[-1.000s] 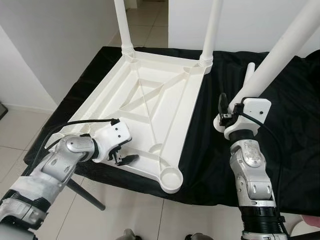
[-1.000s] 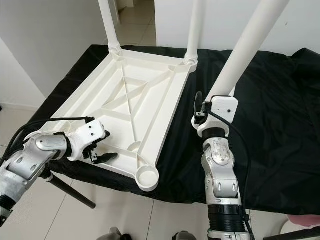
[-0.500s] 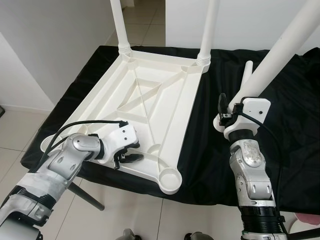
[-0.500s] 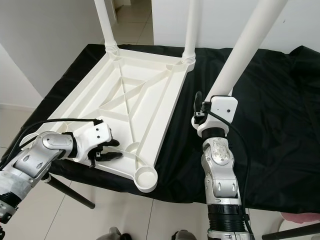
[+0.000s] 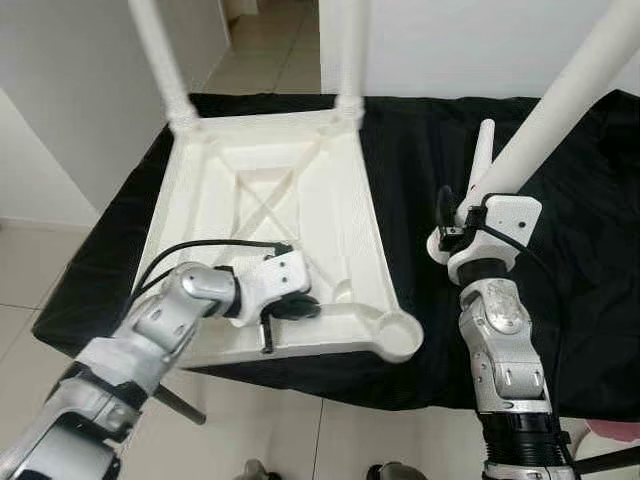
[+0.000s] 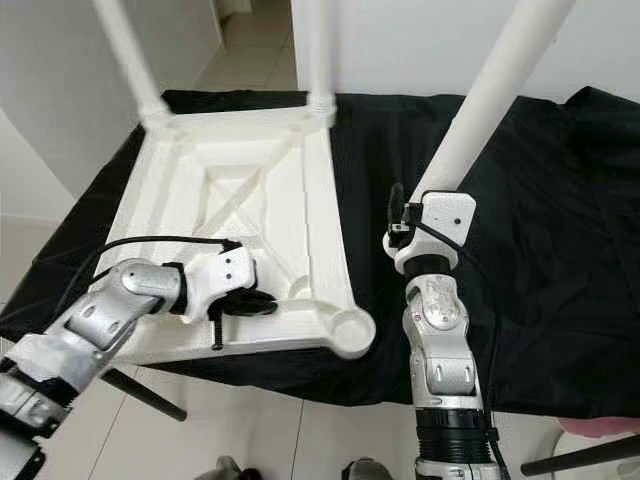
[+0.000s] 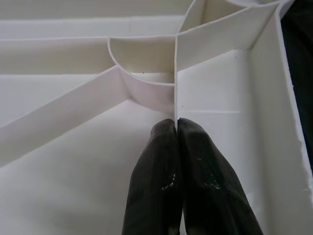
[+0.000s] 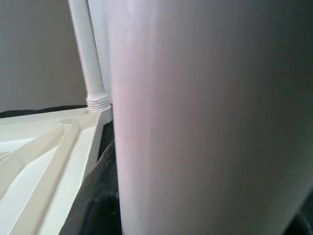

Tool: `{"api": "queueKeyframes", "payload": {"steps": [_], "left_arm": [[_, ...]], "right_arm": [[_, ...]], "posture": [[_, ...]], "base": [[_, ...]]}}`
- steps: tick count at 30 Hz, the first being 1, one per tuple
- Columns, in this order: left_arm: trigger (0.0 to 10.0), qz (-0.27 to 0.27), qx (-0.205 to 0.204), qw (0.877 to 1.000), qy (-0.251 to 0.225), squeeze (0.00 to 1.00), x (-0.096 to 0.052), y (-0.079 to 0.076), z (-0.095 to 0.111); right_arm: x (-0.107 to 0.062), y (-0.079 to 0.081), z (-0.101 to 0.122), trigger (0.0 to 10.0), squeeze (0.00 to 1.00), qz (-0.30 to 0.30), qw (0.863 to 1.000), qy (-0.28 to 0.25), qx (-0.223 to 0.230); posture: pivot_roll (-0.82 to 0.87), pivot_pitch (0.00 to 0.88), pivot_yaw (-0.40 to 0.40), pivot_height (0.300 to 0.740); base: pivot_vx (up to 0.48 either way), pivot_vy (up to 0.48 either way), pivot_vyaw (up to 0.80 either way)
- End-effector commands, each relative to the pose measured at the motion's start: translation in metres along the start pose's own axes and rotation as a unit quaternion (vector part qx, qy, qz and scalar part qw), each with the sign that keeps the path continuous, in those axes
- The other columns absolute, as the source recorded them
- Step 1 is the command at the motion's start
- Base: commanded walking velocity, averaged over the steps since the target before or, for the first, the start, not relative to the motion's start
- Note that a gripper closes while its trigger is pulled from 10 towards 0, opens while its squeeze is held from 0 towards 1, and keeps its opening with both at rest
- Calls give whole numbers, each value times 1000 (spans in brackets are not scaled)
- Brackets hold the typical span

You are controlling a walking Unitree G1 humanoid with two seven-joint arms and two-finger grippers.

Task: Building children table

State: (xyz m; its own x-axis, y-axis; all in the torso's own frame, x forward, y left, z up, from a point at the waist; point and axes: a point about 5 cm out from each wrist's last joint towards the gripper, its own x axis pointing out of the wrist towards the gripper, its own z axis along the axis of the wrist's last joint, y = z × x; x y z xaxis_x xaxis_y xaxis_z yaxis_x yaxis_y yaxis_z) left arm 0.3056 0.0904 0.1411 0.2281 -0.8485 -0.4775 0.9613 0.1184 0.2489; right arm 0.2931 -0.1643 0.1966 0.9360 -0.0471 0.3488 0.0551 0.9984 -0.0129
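1. The white plastic tabletop (image 5: 262, 210) lay upside down on a black cloth (image 5: 560, 190) that covered the work surface, its ribbed underside facing up.
2. Two white legs were screwed upright into the far corners: far-left leg (image 5: 160, 60) and far-right leg (image 5: 351, 55).
3. The near-right corner socket (image 5: 396, 334) was empty and sat at the front edge of the cloth.
4. The left gripper (image 5: 283, 312) was at the near edge of the tabletop, beside that socket's inner side. In the left wrist view its two black fingers (image 7: 156, 181) were pinched together on a thin vertical rib (image 7: 175, 78) of the underside, the rib edge running between the fingertips.
5. The right gripper (image 5: 462, 218) was raised over the cloth, to the right of the tabletop and apart from it. It held a third loose leg (image 5: 570, 95), which slanted up and to the right. One black finger (image 5: 445, 207) showed beside the leg's lower end; the wrist camera was almost covered by the leg's white surface (image 8: 205, 117).
6. A threaded leg base (image 8: 98, 102) showed beyond it, seated in the tabletop corner.
7. The floor below was pale tile (image 5: 30, 290).
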Motion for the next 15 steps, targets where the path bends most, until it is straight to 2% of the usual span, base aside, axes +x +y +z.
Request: {"api": "queueKeyframes", "payload": {"steps": [1,5,10,11,12,15], "left_arm": [[10000,98,-10,995,20,0,-6,12,-9],[10000,128,-12,992,11,0,0,18,-6],[10000,122,-27,992,-6,0,3,17,-2],[10000,116,-35,993,-16,1000,3,16,0],[10000,111,-41,993,-22,1000,3,16,1],[10000,104,-21,994,-39,1000,-1,16,8]], "right_arm": [[2,3,3,10000,0,5,1000,-8,3],[2,5,2,10000,0,10,1000,-8,3],[2,6,2,10000,0,11,1000,-8,3],[2,6,1,10000,0,11,1000,-7,3],[2,6,1,10000,0,11,1000,-7,3],[1,5,1,10000,0,11,1000,-6,4]], "posture": [[-28,68,85,740],[-31,57,83,740],[-31,53,84,740],[-32,50,86,740],[-32,50,86,740],[-31,51,88,740]], "base": [[0,0,0],[0,0,0],[0,0,0],[0,0,0],[0,0,0],[0,0,0]]}}
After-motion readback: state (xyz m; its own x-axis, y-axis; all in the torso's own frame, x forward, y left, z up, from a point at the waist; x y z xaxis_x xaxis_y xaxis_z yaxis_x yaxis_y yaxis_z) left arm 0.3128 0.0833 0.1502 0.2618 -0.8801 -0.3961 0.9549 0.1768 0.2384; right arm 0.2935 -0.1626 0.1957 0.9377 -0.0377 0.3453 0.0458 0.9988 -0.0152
